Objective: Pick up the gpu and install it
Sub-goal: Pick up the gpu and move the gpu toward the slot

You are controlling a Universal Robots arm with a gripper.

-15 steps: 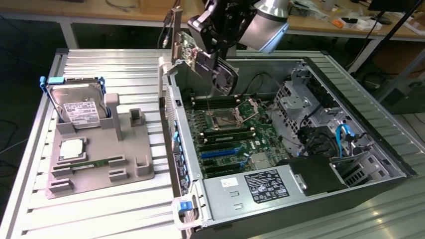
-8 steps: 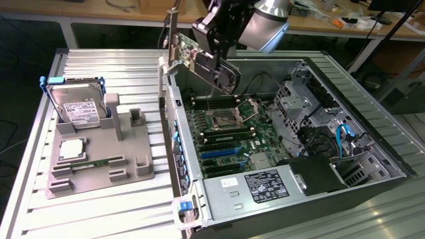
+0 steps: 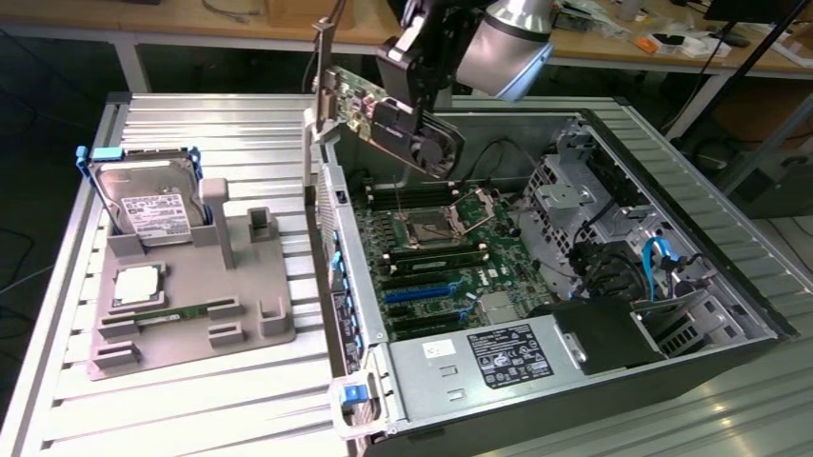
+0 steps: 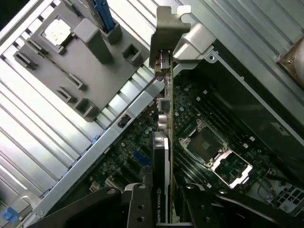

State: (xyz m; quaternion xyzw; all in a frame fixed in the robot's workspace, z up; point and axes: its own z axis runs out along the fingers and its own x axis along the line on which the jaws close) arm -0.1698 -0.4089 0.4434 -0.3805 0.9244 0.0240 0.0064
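Above the open case, fingers pinch the gpu clear of the motherboard; pick-up done, seating left

silver-grey arm, black hand

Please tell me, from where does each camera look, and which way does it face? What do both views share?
Exterior view: off the arm, high up, looking down into the open computer case; the arm and the claw, gripping the gpu above the case, show.
Wrist view: on the wrist, looking along the claw and the edge-on gpu down to the motherboard.
Shared: gpu, claw, motherboard, grey parts holder.
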